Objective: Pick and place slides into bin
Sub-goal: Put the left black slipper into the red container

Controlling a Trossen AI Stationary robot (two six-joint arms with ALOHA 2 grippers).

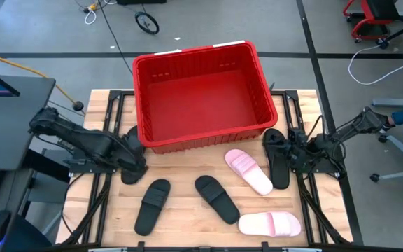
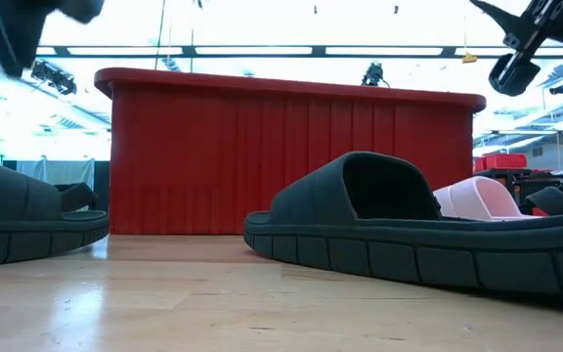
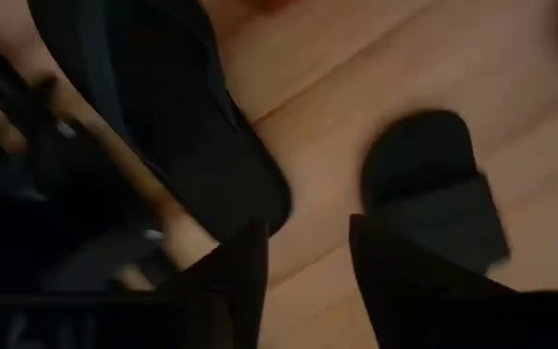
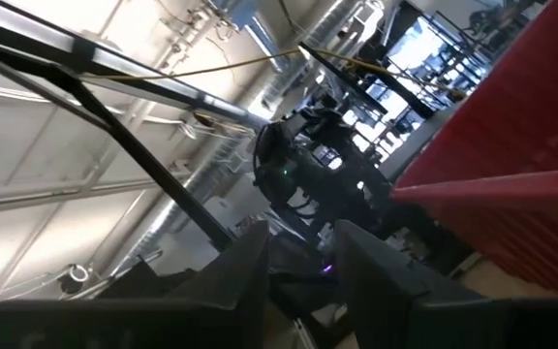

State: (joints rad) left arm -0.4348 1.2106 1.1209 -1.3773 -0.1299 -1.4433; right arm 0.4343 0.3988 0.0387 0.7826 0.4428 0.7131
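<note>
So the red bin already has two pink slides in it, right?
Not quite. The high view shows the red bin holds nothing yet. Both pink slides lie on the wooden table in front of it.

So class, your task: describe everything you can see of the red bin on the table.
The bin is a large rectangular crate in red plastic, with a thick rim and ribbed, slotted walls. It stands upright and open at the back middle of the wooden table, turned slightly askew, and nothing lies inside it. A black slide and a pink slide lie near its front right corner; whether either touches it cannot be told.
</note>
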